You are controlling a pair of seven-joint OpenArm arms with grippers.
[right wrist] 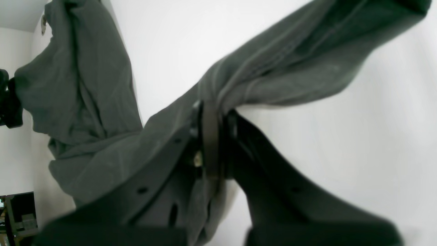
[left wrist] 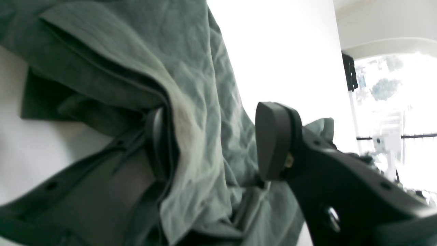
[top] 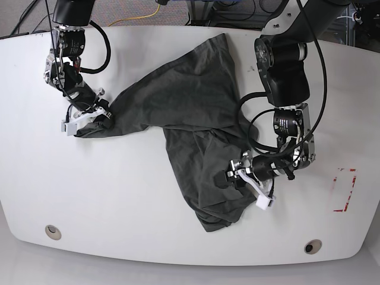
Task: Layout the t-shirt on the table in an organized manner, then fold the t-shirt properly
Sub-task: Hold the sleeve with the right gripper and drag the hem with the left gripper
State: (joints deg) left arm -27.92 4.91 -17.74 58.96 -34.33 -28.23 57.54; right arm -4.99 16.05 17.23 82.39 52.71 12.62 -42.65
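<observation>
- A robot lab or test room: two black arms stand over a glossy white table (top: 119, 202) with grommet holes (top: 52, 231).
- Cables (top: 155, 10) trail across grey carpet along the frame's top.
- Red tape rectangle (top: 345, 190) at lower right.

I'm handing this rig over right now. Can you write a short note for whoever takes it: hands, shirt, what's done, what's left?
Right hand: shut on a bunched edge of the t-shirt, at the base view's left.
Left hand: open, cloth lying between its fingers, not clamped; it sits at the shirt's other side.
T-shirt: on the table, crumpled and twisted, stretched between the two hands, not flat.
Done: one edge gripped.
Left: close the left hand, spread the shirt flat, then fold it.
</observation>
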